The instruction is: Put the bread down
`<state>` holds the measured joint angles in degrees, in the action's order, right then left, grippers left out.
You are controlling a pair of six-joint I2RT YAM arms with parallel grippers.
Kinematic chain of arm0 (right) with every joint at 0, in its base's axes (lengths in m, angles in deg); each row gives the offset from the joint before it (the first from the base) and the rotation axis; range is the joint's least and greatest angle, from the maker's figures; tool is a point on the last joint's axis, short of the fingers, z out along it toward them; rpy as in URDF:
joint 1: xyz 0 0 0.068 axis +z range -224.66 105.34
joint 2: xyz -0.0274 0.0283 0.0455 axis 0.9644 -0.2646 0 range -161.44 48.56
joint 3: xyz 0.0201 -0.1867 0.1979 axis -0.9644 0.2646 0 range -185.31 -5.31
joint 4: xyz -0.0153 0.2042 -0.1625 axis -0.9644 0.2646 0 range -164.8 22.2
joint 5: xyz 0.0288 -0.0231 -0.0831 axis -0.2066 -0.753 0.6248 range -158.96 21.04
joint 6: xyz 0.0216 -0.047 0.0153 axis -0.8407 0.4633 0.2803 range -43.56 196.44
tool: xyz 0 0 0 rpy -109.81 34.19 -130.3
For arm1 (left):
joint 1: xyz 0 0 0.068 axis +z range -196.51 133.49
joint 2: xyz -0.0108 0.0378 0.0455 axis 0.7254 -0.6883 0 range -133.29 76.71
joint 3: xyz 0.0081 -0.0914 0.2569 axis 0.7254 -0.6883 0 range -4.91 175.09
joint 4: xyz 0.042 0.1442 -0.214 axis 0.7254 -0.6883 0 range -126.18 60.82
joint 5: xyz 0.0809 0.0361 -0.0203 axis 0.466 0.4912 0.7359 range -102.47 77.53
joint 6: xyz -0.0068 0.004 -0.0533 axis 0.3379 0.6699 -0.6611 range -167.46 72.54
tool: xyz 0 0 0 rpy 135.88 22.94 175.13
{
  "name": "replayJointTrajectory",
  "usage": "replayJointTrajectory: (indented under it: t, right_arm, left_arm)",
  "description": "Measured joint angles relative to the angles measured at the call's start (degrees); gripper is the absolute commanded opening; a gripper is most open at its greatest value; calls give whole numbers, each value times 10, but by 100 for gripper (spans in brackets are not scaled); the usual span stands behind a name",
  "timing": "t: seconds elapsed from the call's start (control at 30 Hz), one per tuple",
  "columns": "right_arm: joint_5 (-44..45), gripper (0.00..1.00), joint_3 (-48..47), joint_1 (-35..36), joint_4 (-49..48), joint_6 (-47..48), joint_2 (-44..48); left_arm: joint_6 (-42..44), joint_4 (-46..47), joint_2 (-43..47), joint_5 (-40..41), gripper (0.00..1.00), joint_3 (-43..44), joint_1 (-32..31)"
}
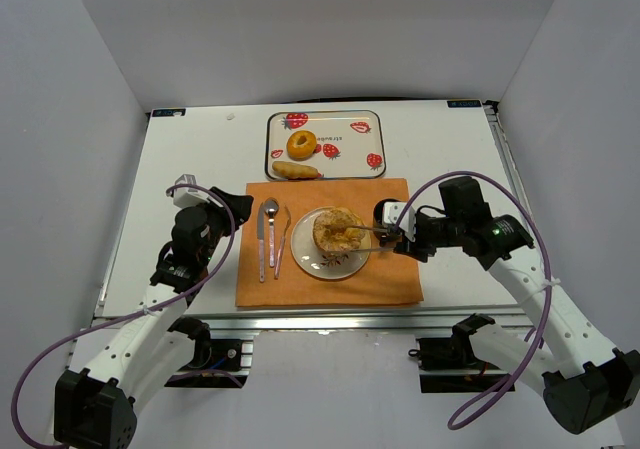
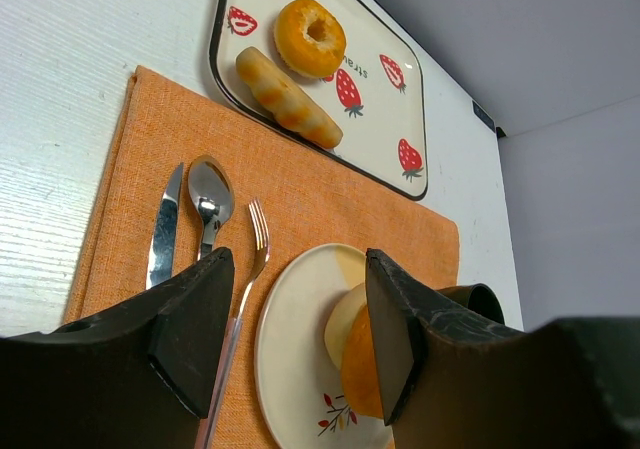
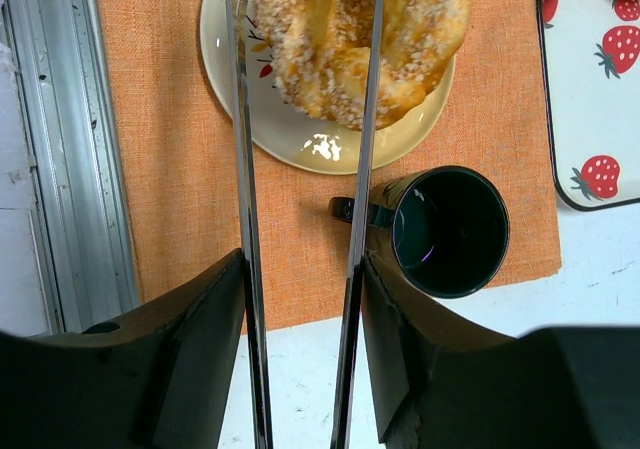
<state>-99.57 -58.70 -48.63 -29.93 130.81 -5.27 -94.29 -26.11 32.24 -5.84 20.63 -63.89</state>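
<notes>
A seeded ring of bread (image 1: 338,231) (image 3: 340,29) lies on the cream plate (image 1: 310,261) (image 3: 300,141) on the orange mat (image 1: 330,284). My right gripper (image 1: 402,233) (image 3: 305,299) is part open, holding metal tongs (image 1: 366,239) (image 3: 243,169). One tong arm runs along the bread's left edge and the other crosses over its top; the tips are cut off at the top of the right wrist view. My left gripper (image 1: 228,209) (image 2: 295,299) is open and empty at the mat's left edge, facing the plate (image 2: 295,339) and the bread (image 2: 365,379).
A dark mug (image 1: 385,212) (image 3: 450,231) stands just right of the plate, close under the right gripper. Knife (image 1: 262,239), spoon (image 1: 271,227) and fork (image 1: 284,237) lie left of the plate. A strawberry tray (image 1: 330,119) behind holds a donut (image 1: 301,144) and a long roll (image 1: 295,170).
</notes>
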Motion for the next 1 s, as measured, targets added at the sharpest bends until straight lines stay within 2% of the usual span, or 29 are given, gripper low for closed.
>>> replayJointTrajectory:
  t: [0.43, 0.7, 1.0]
  right_arm:
    - [16, 51, 23, 0, 2, 1, 5]
    - [21, 51, 51, 0, 21, 14, 59]
    - [21, 51, 56, 0, 33, 18, 82]
  left_arm:
    - [0, 0, 2, 0, 65, 0, 0]
    - [-2, 0, 5, 0, 65, 0, 0]
    - [-2, 0, 5, 0, 65, 0, 0]
